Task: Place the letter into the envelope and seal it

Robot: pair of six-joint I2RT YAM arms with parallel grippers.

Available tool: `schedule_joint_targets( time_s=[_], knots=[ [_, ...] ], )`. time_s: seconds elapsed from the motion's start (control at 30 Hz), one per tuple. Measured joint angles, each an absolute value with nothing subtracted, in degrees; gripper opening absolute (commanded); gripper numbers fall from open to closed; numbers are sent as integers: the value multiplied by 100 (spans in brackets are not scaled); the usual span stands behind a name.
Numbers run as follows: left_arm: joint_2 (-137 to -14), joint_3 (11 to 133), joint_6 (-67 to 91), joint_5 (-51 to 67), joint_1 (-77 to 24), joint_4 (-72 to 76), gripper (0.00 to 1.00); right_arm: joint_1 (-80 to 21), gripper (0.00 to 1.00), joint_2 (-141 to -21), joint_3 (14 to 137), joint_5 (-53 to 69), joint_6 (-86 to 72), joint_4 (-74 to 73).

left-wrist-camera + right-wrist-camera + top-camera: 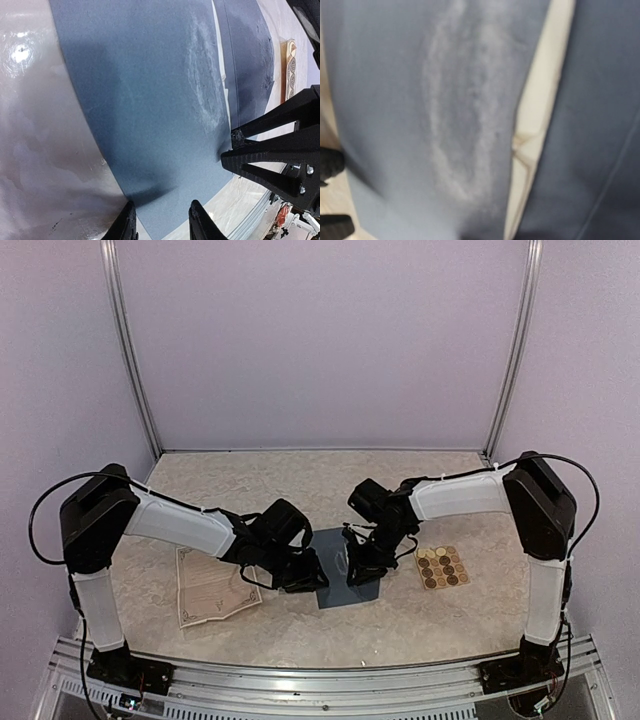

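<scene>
Envelope (150,100) lies long axis near-to-far, flap (250,60) rightward; left end effector (162,225) spread, right end effector (231,147) indeterminate.

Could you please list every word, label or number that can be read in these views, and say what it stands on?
No text here can be read.
On the letter: printed lines inside an ornate border, too small to read.
On the sticker sheet: round brown stickers, any marks too small to read.
On the envelope: no writing visible.

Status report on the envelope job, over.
Left gripper and right gripper open, low at envelope. Letter not yet inside. Sticker sheet off to side, nothing blocking.
</scene>
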State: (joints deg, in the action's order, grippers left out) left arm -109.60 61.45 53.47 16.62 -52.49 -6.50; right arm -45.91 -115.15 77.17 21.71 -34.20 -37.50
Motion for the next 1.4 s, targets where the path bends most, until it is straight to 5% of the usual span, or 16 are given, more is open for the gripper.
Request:
schedule_joint_targets(
  time_s=[0.23,1.4],
  knots=[
    [-10877,6156,5282,1500,-5216,-766,42,-4578,34,-11402,7754,1949,-3441,-3826],
    [-11275,6635,5177,1564,-4764,-707,43,-4202,36,-12027,8545,2220,-3264,-3754]
  ],
)
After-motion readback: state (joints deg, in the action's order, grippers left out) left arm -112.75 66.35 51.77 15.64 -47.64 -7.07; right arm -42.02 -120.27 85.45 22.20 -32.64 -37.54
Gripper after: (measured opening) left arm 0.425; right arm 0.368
